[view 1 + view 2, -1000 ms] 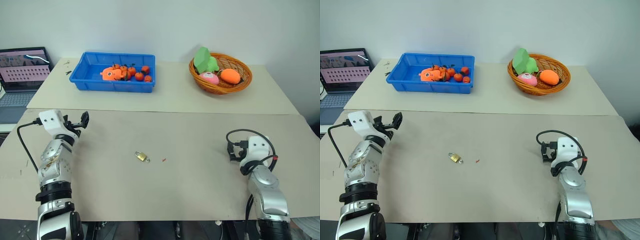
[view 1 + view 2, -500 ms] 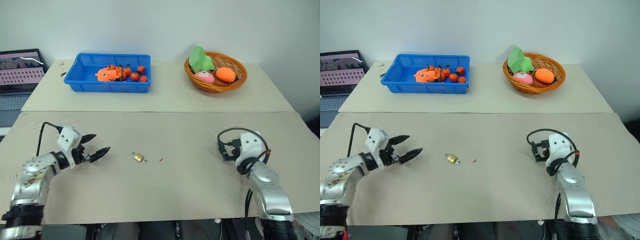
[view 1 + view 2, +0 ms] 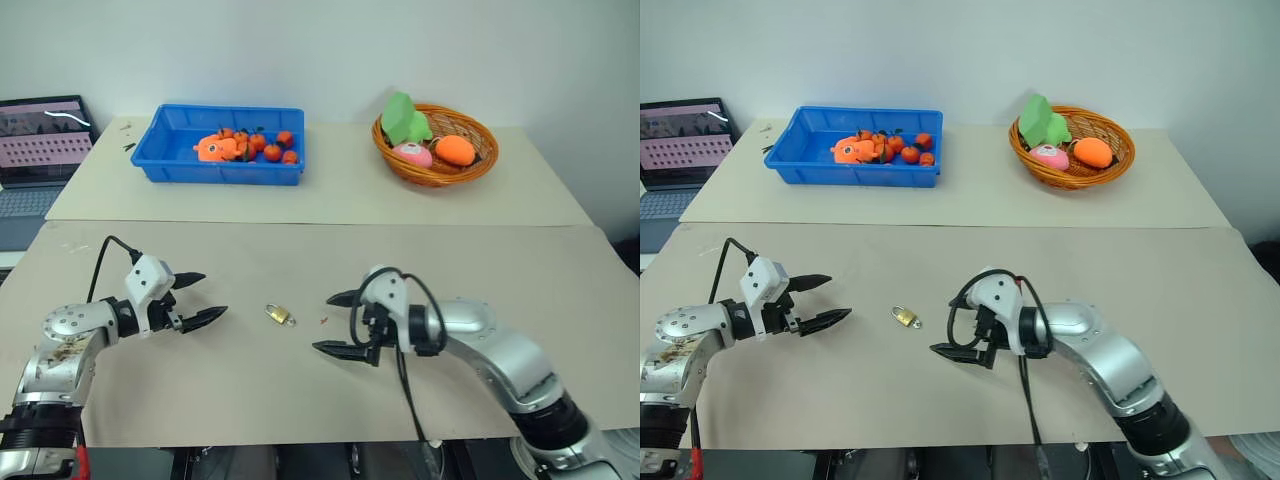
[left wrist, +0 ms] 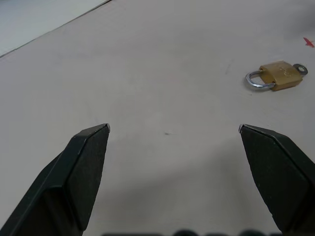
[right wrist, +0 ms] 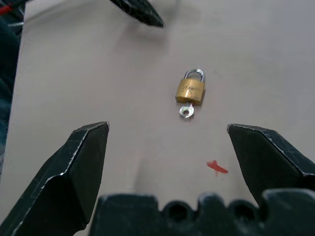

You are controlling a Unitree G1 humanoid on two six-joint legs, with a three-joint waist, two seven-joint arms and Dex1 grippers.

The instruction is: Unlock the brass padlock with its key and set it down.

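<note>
The brass padlock [image 3: 280, 314] lies flat on the beige table, small and golden with a silvery shackle. Its key [image 5: 185, 112] sticks out of the body's bottom end. My left gripper [image 3: 212, 296] is open a short way to the padlock's left, pointing at it, with nothing between its fingers. On the padlock's right, my right gripper [image 3: 322, 322] is open too, pointing left toward it, empty. In the right wrist view the padlock [image 5: 190, 90] lies ahead between the spread fingers [image 5: 83, 152]. The left wrist view shows the padlock [image 4: 280, 75] off to one side.
A tiny red speck [image 3: 323, 321] lies just right of the padlock. At the back stand a blue tray [image 3: 160, 165] with small orange fruits and a wicker basket [image 3: 440, 175] with toy food. A laptop [image 3: 40, 130] sits at the far left.
My right arm has swung left from the table's right side to just beside the padlock. The left gripper has come down and turned to point at the padlock. The padlock has not moved.
</note>
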